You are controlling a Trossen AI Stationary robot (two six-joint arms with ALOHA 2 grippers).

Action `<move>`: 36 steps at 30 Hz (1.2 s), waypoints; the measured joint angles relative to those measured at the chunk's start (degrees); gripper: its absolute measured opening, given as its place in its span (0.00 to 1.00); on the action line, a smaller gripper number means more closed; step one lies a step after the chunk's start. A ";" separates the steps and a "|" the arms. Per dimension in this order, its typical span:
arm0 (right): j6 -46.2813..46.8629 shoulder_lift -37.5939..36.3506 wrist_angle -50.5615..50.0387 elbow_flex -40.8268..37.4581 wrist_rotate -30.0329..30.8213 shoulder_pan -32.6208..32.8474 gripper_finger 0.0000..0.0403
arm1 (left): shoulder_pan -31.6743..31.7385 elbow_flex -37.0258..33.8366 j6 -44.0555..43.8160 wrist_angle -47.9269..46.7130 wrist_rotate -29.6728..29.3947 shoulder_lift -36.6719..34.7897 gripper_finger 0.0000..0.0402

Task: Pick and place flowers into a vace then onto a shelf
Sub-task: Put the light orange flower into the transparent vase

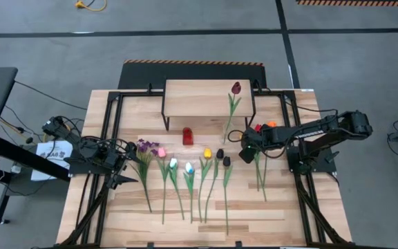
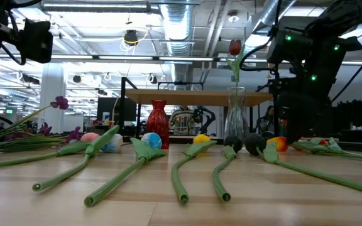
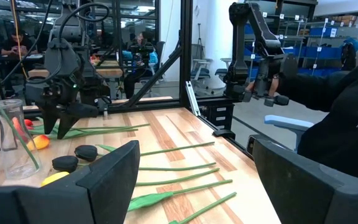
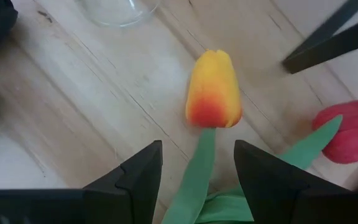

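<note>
Right wrist view says it all: right gripper (image 4: pixel 197 168) hangs over the orange-yellow tulip (image 4: pixel 214 90), dark jaws apart astride its green stem, not gripping yet. That tulip lies on the table beside the clear glass vase (image 2: pixel 234 114). Left gripper (image 1: pixel 121 164) waits open by the purple sprigs (image 1: pixel 144 146).

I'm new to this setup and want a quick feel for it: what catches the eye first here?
A fanned row of flowers lies across the plank table's middle. A clear vase in front of the shelf already holds one dark red tulip. The right end effector hangs open astride an orange-yellow tulip's stem beside the vase, while the left end effector waits open by the purple sprigs.
</note>
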 joint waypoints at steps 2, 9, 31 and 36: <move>-1.24 0.82 0.14 0.00 -0.02 0.00 0.48 | -0.02 0.00 0.00 0.00 0.00 0.00 0.75; -2.03 6.29 0.99 0.31 0.05 0.03 0.48 | 0.00 -0.02 0.00 0.00 0.00 0.00 0.75; -2.00 3.59 2.01 -0.17 -0.26 -0.02 0.14 | -0.01 -0.01 0.01 0.00 0.00 0.01 0.75; -2.00 3.68 2.00 -0.13 -0.24 -0.02 0.06 | 0.01 0.00 0.01 0.00 0.00 0.00 0.75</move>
